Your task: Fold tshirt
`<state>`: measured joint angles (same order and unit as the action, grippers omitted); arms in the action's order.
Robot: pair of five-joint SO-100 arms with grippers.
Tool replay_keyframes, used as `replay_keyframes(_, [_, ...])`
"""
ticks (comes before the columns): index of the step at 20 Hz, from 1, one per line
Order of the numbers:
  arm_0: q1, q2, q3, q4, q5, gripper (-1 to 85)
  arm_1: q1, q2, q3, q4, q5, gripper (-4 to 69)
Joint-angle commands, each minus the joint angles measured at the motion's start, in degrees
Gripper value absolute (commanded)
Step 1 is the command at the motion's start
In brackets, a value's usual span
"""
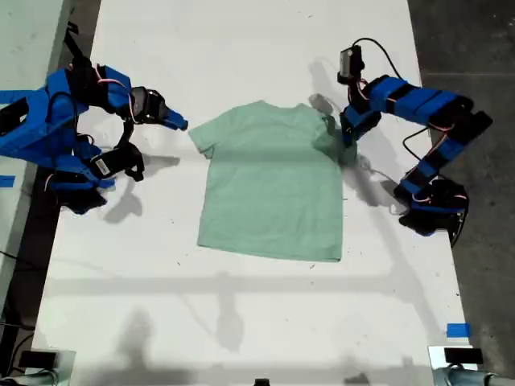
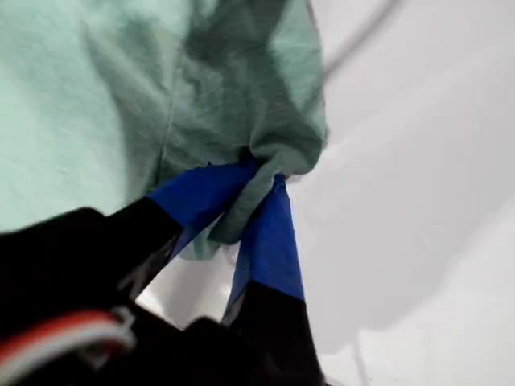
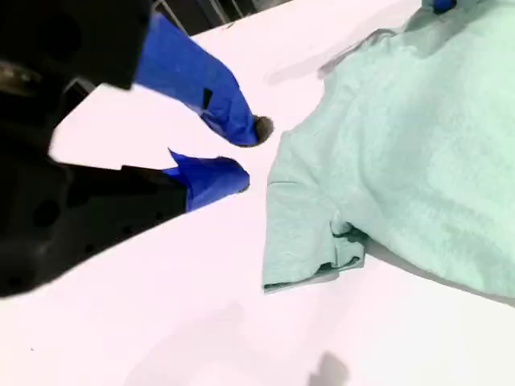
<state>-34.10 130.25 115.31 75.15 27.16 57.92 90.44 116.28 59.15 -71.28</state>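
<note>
The pale mint-green tshirt (image 1: pixel 269 185) lies spread on the white table, collar toward the far edge. My first gripper (image 2: pixel 256 181), on the arm at the exterior view's right (image 1: pixel 346 133), is shut on the bunched sleeve (image 2: pixel 273 121) of that side, which is lifted and crumpled. My second gripper (image 3: pixel 241 157), at the exterior view's left (image 1: pixel 179 123), is open just beside the other sleeve (image 3: pixel 302 233), apart from the cloth. That sleeve lies flat with a small curl at its hem.
The white table (image 1: pixel 241 322) runs wide toward the near edge. Blue tape marks sit at the exterior view's lower right (image 1: pixel 457 330) and left edge (image 1: pixel 6 181). Dark floor (image 1: pixel 483 40) borders the table at the exterior view's right.
</note>
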Motion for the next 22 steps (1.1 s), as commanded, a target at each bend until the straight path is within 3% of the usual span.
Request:
replay_keyframes(1, [1.5,1.4,-0.2,-1.1,-0.7,6.4,-3.3,3.6,-8.5,9.7,1.1,-1.2])
replay_keyframes(4, [2.1,1.4,0.1,-1.3,-1.4,6.5,-9.2,5.0,-19.9,20.6,5.4,-1.2])
replay_keyframes(8, [3.0,1.4,0.4,-1.6,-2.2,6.5,-21.1,-2.2,-40.5,27.1,14.4,-1.1])
replay_keyframes(11, [3.7,1.7,0.4,-1.6,-3.0,6.6,-28.2,-13.4,-58.0,27.7,18.5,-1.1])
replay_keyframes(14, [4.7,1.9,0.5,-1.8,-3.8,6.6,-30.7,-22.0,-60.5,20.0,21.1,-1.1])
replay_keyframes(15, [4.9,1.9,0.5,-1.8,-4.0,6.7,-31.2,-25.0,-60.4,17.1,21.5,3.5])
replay_keyframes(16, [5.3,1.9,0.7,-2.0,-4.2,6.8,-31.8,-28.1,-60.9,14.4,22.0,21.1])
replay_keyframes(19, [6.1,2.1,0.7,-2.0,-4.8,8.1,-33.0,-33.2,-64.8,14.6,25.8,37.6])
replay_keyframes(20, [6.2,2.2,0.8,-2.0,-5.0,8.3,-33.5,-32.3,-64.8,15.4,24.3,47.8])
replay_keyframes(22, [6.4,2.2,0.8,-2.0,-5.3,8.9,-33.5,-26.2,-62.7,19.3,24.0,43.4])
